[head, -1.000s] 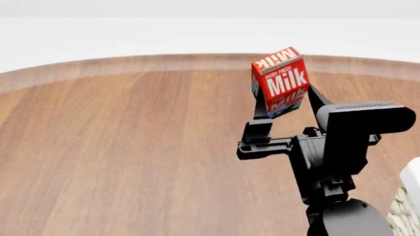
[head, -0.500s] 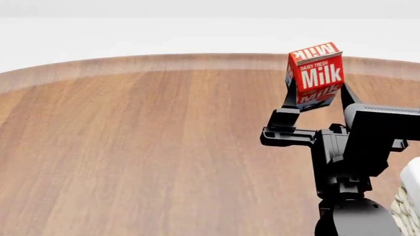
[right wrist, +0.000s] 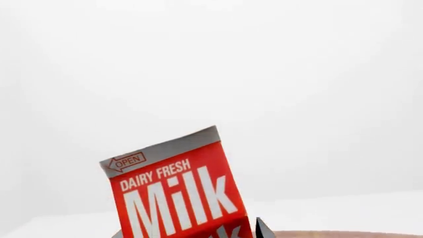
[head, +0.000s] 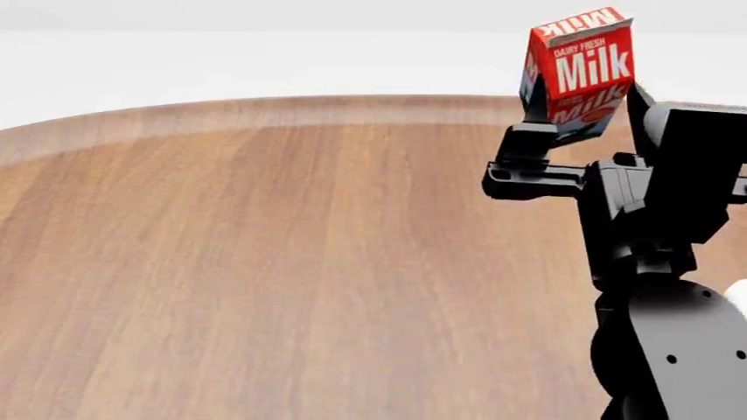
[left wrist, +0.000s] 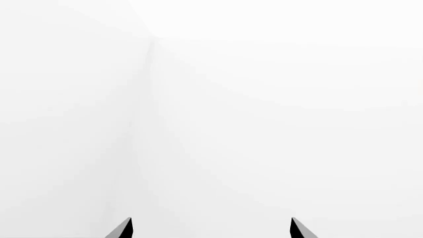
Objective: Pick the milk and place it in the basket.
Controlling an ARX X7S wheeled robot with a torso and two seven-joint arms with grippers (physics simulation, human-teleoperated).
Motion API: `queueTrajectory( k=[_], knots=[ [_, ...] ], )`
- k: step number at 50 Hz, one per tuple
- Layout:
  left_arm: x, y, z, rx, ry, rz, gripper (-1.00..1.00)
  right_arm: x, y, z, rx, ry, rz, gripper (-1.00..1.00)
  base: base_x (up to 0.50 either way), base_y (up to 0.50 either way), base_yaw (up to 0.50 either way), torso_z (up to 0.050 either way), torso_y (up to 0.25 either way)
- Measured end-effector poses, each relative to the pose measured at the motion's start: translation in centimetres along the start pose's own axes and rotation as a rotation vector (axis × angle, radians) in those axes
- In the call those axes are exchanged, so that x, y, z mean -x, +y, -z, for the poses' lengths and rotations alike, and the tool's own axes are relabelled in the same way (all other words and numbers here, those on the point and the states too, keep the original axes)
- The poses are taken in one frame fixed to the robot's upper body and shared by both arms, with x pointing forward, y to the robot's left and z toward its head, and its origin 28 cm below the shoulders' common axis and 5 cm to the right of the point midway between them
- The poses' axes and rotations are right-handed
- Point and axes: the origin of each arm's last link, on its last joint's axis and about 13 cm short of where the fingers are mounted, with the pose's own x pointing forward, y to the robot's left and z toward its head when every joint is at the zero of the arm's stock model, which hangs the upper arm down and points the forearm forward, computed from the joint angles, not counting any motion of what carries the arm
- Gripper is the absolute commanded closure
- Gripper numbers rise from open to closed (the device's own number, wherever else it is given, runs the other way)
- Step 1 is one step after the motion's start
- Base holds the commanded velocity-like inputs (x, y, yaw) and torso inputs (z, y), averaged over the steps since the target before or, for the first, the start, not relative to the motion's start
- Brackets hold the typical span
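Note:
The milk (head: 580,70) is a red carton with white "Milk" lettering, held high above the far right of the wooden table in the head view. My right gripper (head: 583,103) is shut on its lower part, one black finger on each side. In the right wrist view the milk (right wrist: 175,193) fills the lower middle, slightly tilted, between the gripper's (right wrist: 189,233) fingertips. My left gripper (left wrist: 211,229) is open and empty, facing a blank white wall; it does not show in the head view. Only a white sliver of the basket (head: 739,296) shows at the right edge, behind my right arm.
The round wooden table (head: 233,262) spans the head view, with its curved far edge (head: 292,109) against a white background. My right arm's black body (head: 653,262) covers the lower right.
My right gripper has lifted the milk upward and to the right. The arm now hides the basket's wicker corner that showed at the lower right.

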Motion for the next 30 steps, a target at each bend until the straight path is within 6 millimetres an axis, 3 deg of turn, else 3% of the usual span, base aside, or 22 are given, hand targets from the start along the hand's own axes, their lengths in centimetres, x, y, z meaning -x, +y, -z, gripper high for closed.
queueTrajectory(
  k=[8, 15, 30],
  knots=[
    [0.0, 0.1, 0.0, 0.000, 0.000, -0.002, -1.00, -1.6, -1.2, -6.4, 0.058, -0.030, -0.081, 1.00, 0.00, 0.00, 0.00, 0.001, 0.001],
    [0.0, 0.1, 0.0, 0.000, -0.001, -0.005, -1.00, -1.8, -2.1, -12.0, 0.107, -0.055, -0.150, 1.00, 0.00, 0.00, 0.00, 0.000, 0.001],
    [0.0, 0.2, 0.0, -0.002, 0.001, -0.006, -1.00, 1.7, -4.8, -23.2, 0.217, -0.058, -0.368, 1.00, 0.00, 0.00, 0.00, 0.001, 0.001]
  ],
)
